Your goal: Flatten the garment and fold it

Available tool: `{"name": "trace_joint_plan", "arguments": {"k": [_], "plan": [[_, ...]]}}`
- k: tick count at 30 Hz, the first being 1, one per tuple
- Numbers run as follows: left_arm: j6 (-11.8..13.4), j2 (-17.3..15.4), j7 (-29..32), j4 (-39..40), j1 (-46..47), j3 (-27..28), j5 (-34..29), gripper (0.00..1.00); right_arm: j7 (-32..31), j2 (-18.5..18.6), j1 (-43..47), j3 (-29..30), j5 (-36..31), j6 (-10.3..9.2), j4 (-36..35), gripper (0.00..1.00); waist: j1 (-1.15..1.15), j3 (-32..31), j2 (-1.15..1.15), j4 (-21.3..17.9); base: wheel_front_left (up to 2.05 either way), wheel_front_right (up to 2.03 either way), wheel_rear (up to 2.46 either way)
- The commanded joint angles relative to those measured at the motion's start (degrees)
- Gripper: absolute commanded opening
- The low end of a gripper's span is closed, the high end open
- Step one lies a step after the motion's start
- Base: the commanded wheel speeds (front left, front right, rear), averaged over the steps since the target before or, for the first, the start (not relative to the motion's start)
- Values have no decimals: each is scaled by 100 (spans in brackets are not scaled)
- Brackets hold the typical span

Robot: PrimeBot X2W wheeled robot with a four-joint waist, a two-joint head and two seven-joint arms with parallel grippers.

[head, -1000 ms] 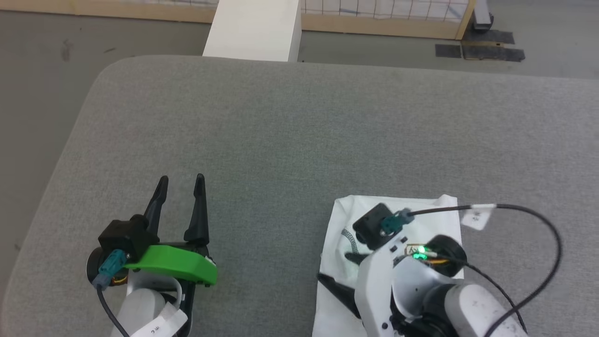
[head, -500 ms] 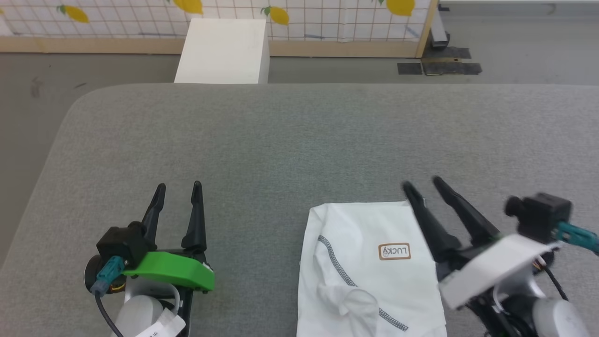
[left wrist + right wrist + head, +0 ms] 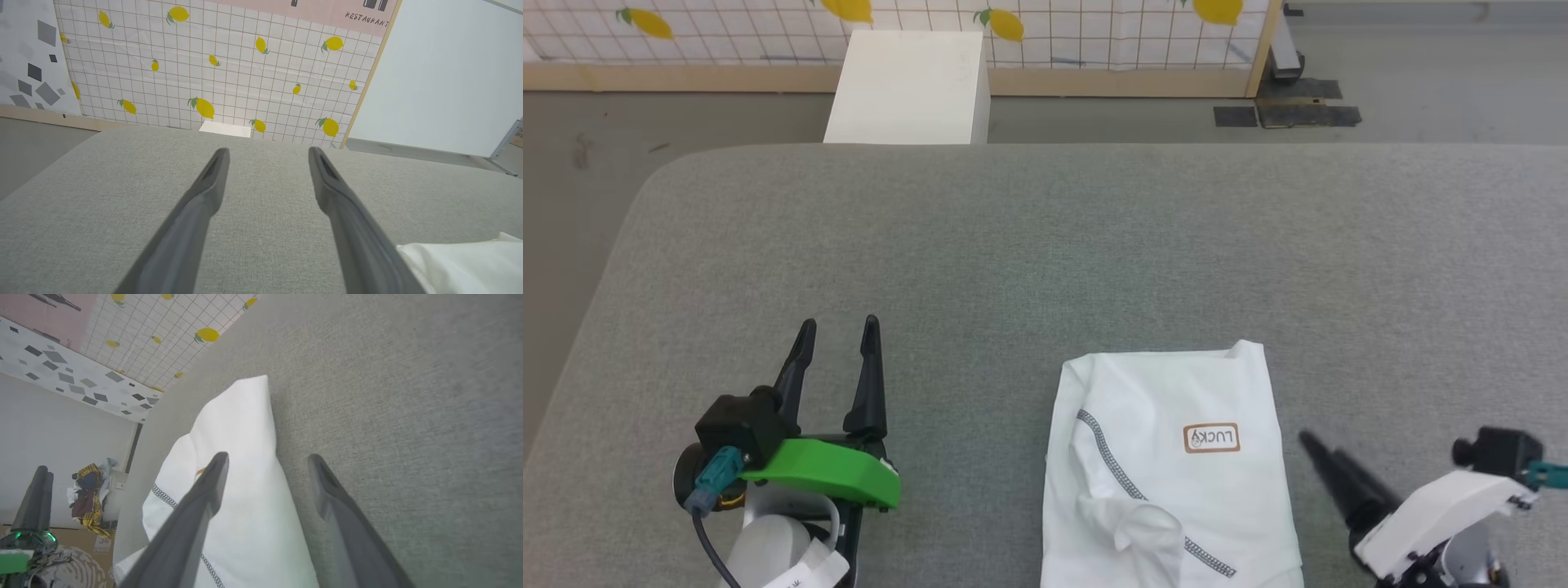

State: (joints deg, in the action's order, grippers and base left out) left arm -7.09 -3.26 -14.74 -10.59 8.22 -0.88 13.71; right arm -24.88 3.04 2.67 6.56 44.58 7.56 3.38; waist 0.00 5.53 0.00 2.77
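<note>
Garment (image 3: 1168,465): folded soft white rectangle, dark stitching, long axis near-to-far on grey woven worktop (image 3: 1045,245). Left hand (image 3: 839,321), right hand (image 3: 1316,447): open, empty.

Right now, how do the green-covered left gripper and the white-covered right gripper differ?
Cover: green on the left gripper, white on the right gripper.
Pose: the left gripper points roughly straight up the head view; the right gripper slants up-left.
Place: the left gripper is over the bare grey table, apart from the white fabric shirt; the right gripper is close beside its right edge.
Both are open, holding nothing.
</note>
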Motion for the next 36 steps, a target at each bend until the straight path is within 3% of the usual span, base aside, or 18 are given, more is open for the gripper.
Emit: {"name": "trace_joint_plan", "arguments": {"k": [1, 14, 15, 16, 17, 18, 26, 36], "plan": [[-39, -31, -26, 22, -42, 2, 44, 100, -159, -15, -31, -8, 83, -8, 123, 100, 0, 33, 0, 38, 0, 0, 0], [-39, -31, -26, 31, -17, -2, 59, 100, -1479, -15, -422, -410, -9, -8, 817, 100, 0, 150, 0, 158, 0, 0, 0], [-39, -29, -26, 29, -14, -4, 59, 100, -1552, -15, -462, -465, -20, -8, 845, 85, 0, 156, 0, 166, 0, 0, 0], [-39, -28, -26, 27, -9, -8, 59, 100, -1600, -16, -494, -507, -42, -8, 854, 47, 0, 160, 0, 172, 0, 0, 0], [-39, -26, -26, 26, -1, -13, 58, 100, -1651, -16, -531, -550, -98, -8, 855, 30, 0, 164, 0, 177, 0, 0, 0], [-39, -24, -26, 26, 5, -16, 58, 100, -1691, -16, -559, -584, -173, -8, 844, 0, 0, 168, 0, 179, 0, 0, 0], [-39, -25, -26, 134, -10, 82, 32, 100, -2115, 88, -1057, -890, -1299, -8, 349, 0, 0, 262, 0, -118, 0, 0, 0], [-39, -24, -26, 454, 187, 74, -79, 100, -2441, 1365, -2400, -1972, -2454, -8, 56, 0, 0, 694, 0, -1062, 0, 0, 0]]}}
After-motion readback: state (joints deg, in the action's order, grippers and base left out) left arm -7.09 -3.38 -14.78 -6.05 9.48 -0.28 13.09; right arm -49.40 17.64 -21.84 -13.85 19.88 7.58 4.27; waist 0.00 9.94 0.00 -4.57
